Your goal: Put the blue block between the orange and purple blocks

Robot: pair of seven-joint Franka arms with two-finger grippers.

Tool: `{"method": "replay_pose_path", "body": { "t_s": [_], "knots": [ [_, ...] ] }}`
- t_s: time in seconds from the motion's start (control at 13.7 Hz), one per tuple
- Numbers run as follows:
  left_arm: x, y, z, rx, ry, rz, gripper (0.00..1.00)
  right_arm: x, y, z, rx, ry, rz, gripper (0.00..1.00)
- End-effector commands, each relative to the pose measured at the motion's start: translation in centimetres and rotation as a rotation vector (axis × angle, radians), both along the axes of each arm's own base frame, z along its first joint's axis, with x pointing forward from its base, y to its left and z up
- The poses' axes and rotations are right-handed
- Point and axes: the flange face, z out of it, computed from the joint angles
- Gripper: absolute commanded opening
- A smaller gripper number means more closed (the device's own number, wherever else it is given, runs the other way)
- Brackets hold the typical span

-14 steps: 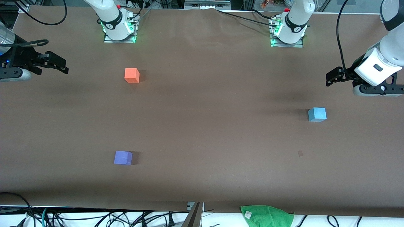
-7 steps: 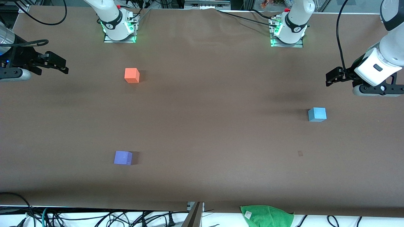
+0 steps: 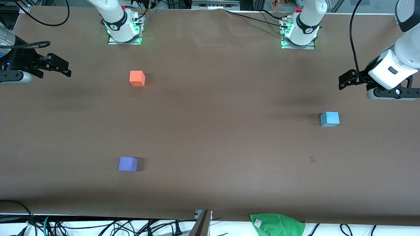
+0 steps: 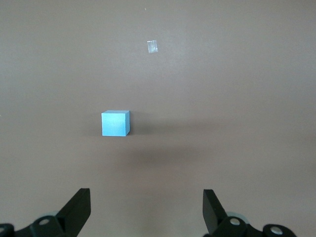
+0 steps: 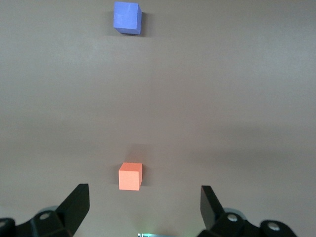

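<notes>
Both pincers [image 3: 343,82] [image 3: 64,67] hang open, blue block [image 3: 329,119] untouched.

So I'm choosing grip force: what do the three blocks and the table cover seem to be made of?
Blue block, orange block and purple block: matte with no glare, plain faces, crisp edges; probably foam or painted wood, and the look leaves it open. Table cover: dull brown sheet with faint creases near the bases, likely paper or thin felt.

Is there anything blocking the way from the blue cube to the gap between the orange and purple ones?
Nothing visible: only bare table lies between the blue block and the gap separating the orange block and purple block.
</notes>
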Motion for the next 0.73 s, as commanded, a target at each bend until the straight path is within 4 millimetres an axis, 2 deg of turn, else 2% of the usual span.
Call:
{"method": "replay_pose_path", "body": {
  "t_s": [0.0, 0.66],
  "knots": [
    [0.3, -0.13, 0.49, -0.015, 0.003, 0.002, 1.0, -0.02, -0.03, 0.35, -0.009, 0.005, -0.001, 0.99],
    [0.31, 0.04, 0.49, -0.007, 0.002, 0.0, 1.0, -0.13, -0.05, 0.28, -0.011, 0.014, -0.003, 0.99]
  ]
}}
